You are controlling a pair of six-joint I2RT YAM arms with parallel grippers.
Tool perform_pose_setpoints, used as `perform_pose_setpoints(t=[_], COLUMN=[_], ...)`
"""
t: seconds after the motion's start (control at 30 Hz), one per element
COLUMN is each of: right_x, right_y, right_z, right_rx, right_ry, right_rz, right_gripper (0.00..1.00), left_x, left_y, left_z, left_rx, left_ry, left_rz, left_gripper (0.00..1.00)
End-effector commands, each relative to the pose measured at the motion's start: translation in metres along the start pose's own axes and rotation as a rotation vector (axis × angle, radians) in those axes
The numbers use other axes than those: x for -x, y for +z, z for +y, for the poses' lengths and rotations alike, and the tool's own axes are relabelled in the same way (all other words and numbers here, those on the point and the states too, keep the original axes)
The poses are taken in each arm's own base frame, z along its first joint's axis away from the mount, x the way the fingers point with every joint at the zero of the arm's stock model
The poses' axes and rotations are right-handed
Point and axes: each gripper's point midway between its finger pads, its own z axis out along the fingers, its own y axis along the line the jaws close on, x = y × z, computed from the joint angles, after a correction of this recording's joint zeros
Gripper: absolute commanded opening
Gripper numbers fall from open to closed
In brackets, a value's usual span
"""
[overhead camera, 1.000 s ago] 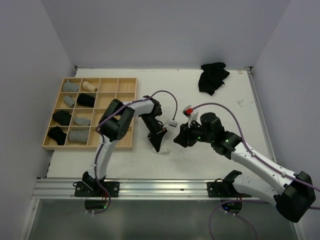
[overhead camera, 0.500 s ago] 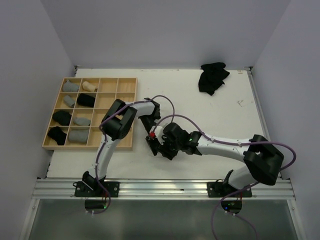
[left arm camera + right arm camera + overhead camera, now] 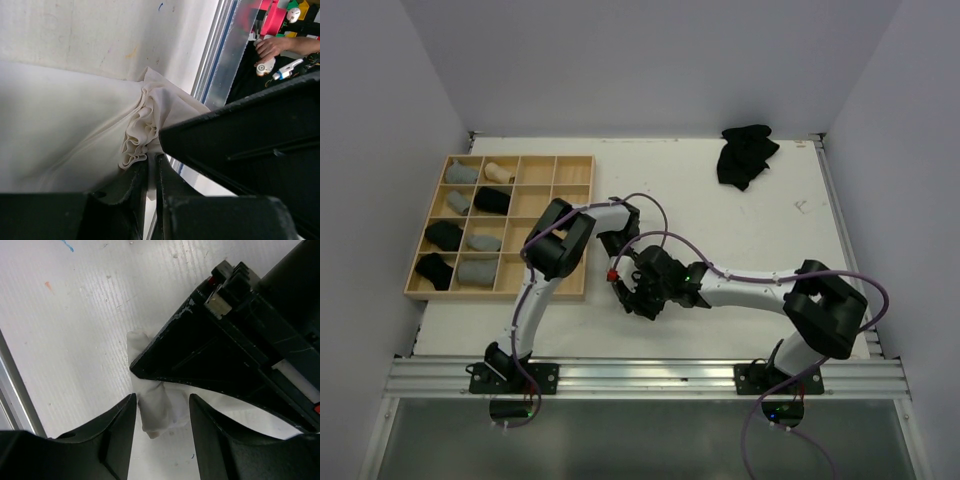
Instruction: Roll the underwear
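I see the white underwear (image 3: 152, 412) bunched on the table (image 3: 75, 315) near its front edge, between both arms. The left gripper (image 3: 151, 160) is nearly closed, pinching the ruffled edge. The right gripper (image 3: 161, 401) stands half open astride the cloth end, holding nothing. Risk: the tips are crowded, so closing the right may hit the left, or the thin pinch slips and the bunch unravels.

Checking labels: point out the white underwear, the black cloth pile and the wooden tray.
white underwear (image 3: 150, 120), left wrist view, bunched folds.
black cloth pile (image 3: 745, 155), top external view, its middle.
wooden tray (image 3: 460, 292), top external view, near rim.
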Motion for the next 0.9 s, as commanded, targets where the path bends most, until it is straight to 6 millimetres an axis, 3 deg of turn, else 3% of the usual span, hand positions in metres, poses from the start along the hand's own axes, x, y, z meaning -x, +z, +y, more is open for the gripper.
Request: perform_pose_setpoints(t=[0.0,0.17,0.23,0.27,0.37,0.73,0.87], right_x=[0.004,-0.007,-0.012,-0.017,-0.017,-0.046,-0.044], right_y=[0.005,0.016,0.021,0.025,0.031,0.040,0.038], right_z=[0.009,0.015,0.017,0.018,0.021,0.030,0.024], right_rx=[0.035,0.075,0.085,0.092,0.101,0.206,0.249], right_ry=[0.015,0.039,0.046,0.055,0.097,0.377,0.473], right_rz=[-0.041,-0.007,0.008,0.024,0.004,-0.054,-0.122], right_gripper=[0.50,0.48,0.38,0.20,0.00,0.00,0.00], left_x=[-0.004,-0.003,-0.002,-0.002,0.008,0.050,0.067], left_y=[0.004,0.004,0.003,0.001,-0.007,-0.082,-0.142], left_z=[0.076,0.077,0.077,0.078,0.073,0.028,0.009], left_rx=[0.215,0.216,0.217,0.218,0.224,0.220,0.250], left_ry=[0.127,0.130,0.127,0.128,0.151,0.253,0.324], left_rz=[0.082,0.077,0.068,0.061,-0.004,-0.360,-0.576], left_gripper=[0.14,0.17,0.19,0.19,0.20,0.35,0.42])
